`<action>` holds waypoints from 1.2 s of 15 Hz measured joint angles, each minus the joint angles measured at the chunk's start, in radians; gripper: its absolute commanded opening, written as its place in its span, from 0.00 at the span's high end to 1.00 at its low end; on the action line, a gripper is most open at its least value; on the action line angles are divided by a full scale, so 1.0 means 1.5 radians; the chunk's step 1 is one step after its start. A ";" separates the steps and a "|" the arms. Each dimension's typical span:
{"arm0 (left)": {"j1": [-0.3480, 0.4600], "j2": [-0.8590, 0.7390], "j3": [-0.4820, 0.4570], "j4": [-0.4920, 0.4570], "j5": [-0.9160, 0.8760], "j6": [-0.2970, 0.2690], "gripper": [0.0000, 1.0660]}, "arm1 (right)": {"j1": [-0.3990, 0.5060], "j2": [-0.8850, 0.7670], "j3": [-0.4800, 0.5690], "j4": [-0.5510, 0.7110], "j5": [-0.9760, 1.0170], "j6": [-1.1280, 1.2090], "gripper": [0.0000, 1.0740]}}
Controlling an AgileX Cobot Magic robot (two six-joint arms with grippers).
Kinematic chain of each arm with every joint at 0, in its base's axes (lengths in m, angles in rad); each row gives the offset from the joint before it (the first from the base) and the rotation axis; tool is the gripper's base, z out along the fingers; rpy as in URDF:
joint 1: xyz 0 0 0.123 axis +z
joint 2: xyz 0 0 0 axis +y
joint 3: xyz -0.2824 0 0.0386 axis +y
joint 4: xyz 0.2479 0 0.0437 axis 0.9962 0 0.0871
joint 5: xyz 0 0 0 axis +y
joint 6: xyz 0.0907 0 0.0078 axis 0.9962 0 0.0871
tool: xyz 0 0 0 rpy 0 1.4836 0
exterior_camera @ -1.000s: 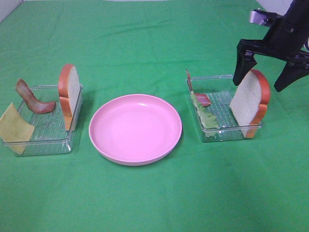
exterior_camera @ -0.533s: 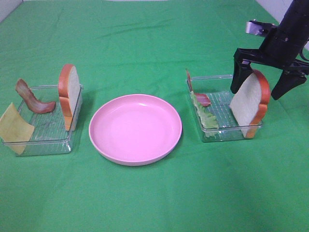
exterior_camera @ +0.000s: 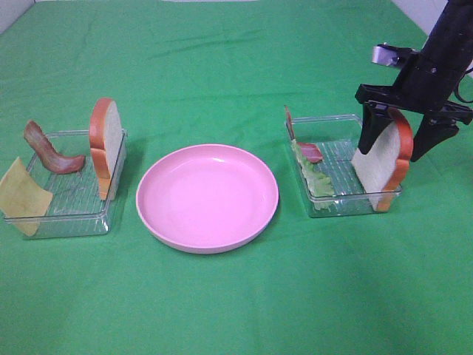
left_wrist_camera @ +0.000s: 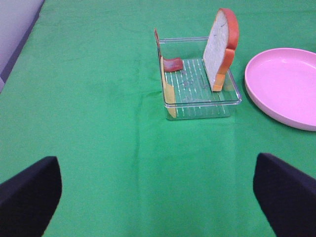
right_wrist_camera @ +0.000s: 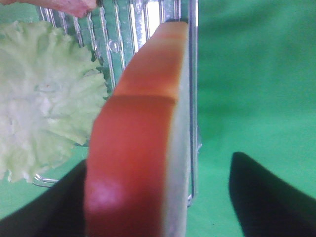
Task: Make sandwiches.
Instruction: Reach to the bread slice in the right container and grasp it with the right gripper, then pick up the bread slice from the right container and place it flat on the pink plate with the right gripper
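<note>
Two spread fingers of my right end effector (exterior_camera: 394, 151) straddle the upright bread slice (exterior_camera: 377, 168); edge-on suits pinching. My left end effector (left_wrist_camera: 155, 165) idles, spread.

Round pink plate (exterior_camera: 207, 198) on green cloth (exterior_camera: 222, 59), clear left tray (exterior_camera: 70, 222) beside it, clear right tray (exterior_camera: 347, 204) opposite
</note>
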 measured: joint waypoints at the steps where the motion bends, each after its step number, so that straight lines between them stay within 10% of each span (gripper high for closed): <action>1: 0.000 0.000 0.000 0.000 0.000 0.000 0.04 | 0.000 0.000 0.000 0.000 0.000 0.001 0.67; 6: 0.000 0.000 0.000 0.000 0.000 0.000 0.04 | 0.000 0.000 0.000 0.001 0.000 0.005 0.69; 10: 0.000 0.000 0.000 0.000 0.000 0.000 0.04 | 0.000 0.000 0.000 0.001 0.000 0.041 1.00; 18: 0.000 0.000 0.000 0.000 0.000 0.000 0.04 | 0.000 -0.033 -0.043 -0.012 0.007 0.078 1.00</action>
